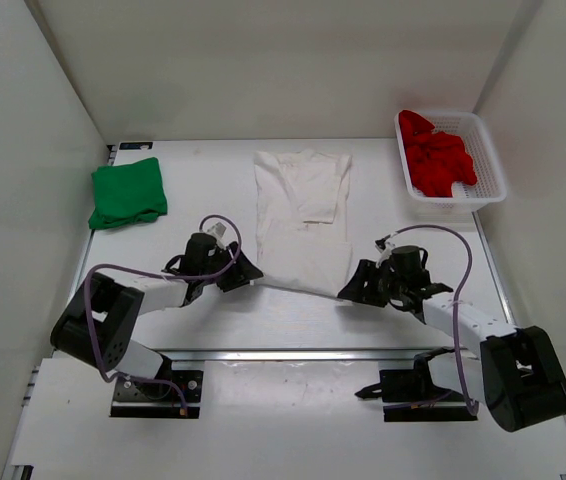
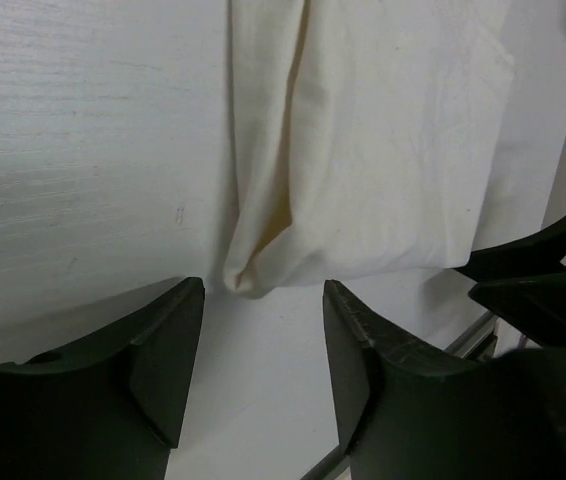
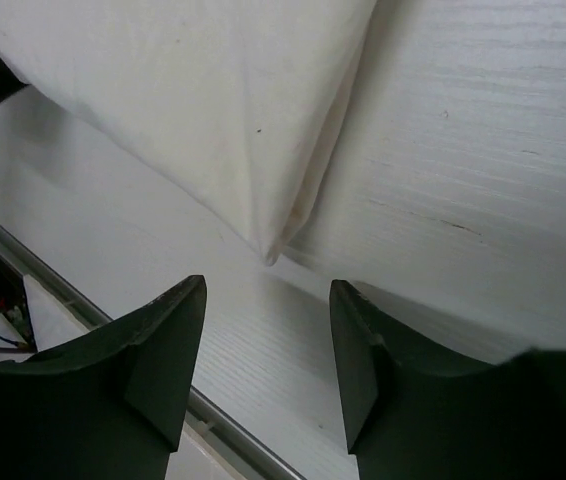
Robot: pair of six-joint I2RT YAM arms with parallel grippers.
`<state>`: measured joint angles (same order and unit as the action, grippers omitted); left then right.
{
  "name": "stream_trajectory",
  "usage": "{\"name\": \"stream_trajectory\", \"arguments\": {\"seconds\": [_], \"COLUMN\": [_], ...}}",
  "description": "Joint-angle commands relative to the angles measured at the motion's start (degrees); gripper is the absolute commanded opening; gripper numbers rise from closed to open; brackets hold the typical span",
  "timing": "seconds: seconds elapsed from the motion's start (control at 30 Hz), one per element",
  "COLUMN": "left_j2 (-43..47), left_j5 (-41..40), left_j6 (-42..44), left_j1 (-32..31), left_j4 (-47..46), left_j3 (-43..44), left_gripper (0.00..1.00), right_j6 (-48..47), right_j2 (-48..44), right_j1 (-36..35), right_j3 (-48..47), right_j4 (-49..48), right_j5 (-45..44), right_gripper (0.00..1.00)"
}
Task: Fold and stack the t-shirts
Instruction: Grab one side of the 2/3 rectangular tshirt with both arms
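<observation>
— On the middle of the bench (image 1: 203, 165), between the two arms, what lies?

— The white t-shirt (image 1: 301, 215). It is spread flat as a long narrow strip, with the collar at the far end and the sleeves turned inward. Its near hem reaches almost to both tools.

— How do the tools stand?

— The left tool (image 1: 240, 272) is spread and pinches no cloth. Seen from its wrist, the near left corner of the shirt rests on the bench just ahead of the gap, and a soft fold runs up from that corner. The right tool (image 1: 359, 288) is spread too. The near right corner comes to a point just in front of its fingers (image 3: 163, 350), not touching them.

— How does the cloth look?

— Plain, a little creamy from close, with fine wrinkles.

— Where are the other shirts?

— The green t-shirt (image 1: 128, 192) sits folded in a rough square at the far left of the bench. The red t-shirt (image 1: 438, 160) lies crumpled inside the white mesh basket (image 1: 490, 170) at the far right corner.
</observation>
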<state>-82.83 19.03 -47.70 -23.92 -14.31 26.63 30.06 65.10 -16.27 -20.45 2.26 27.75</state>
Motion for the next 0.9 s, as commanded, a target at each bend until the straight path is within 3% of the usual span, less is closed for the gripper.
{"name": "stream_trajectory", "arguments": {"seconds": [0.0,0.17,0.23,0.3,0.37,0.57,0.63,0.7,0.87], "left_j2": [-1.6,-5.5,-7.7,-8.6,-7.9,1.1,4.2,5.8,6.4], "left_j5": [1.2,0.1,0.0,1.9,1.7,1.5,1.2,0.3,0.5], "left_j6": [1.3,0.6,-0.4,-1.4,-1.4,-0.6,-0.5,-0.9,-3.1], "left_j1": [-0.9,-1.7,-1.8,-1.8,-1.6,-0.2,-0.8,-1.8,-3.0], "left_j4": [-1.2,-3.6,-4.4,-5.9,-4.9,-0.8,-0.2,-0.3,-2.8], "left_j3": [2.5,3.4,4.2,3.8,3.1,-1.4,-2.9,-4.6,-8.0], "left_gripper": [0.63,0.65,0.48,0.15,0.00,0.03,0.04,0.05,0.04], "right_j6": [0.7,0.9,1.5,2.0,2.3,2.7,3.3,3.8,5.9], "right_j2": [-0.8,3.0,4.4,6.1,7.8,9.8,10.3,9.3,4.7], "right_j1": [1.9,3.0,3.0,3.3,3.9,2.2,1.9,1.5,-3.0], "right_j3": [1.3,1.4,1.2,0.4,-0.2,-0.5,0.2,0.8,4.9], "right_j4": [-4.8,-7.7,-9.6,-11.0,-11.6,-12.5,-12.9,-12.5,-11.2], "right_j5": [2.0,3.5,2.5,3.4,2.9,2.7,4.1,3.9,3.4], "right_gripper": [0.51,0.50,0.50,0.50,0.49,0.50,0.42,0.41,0.48]}}
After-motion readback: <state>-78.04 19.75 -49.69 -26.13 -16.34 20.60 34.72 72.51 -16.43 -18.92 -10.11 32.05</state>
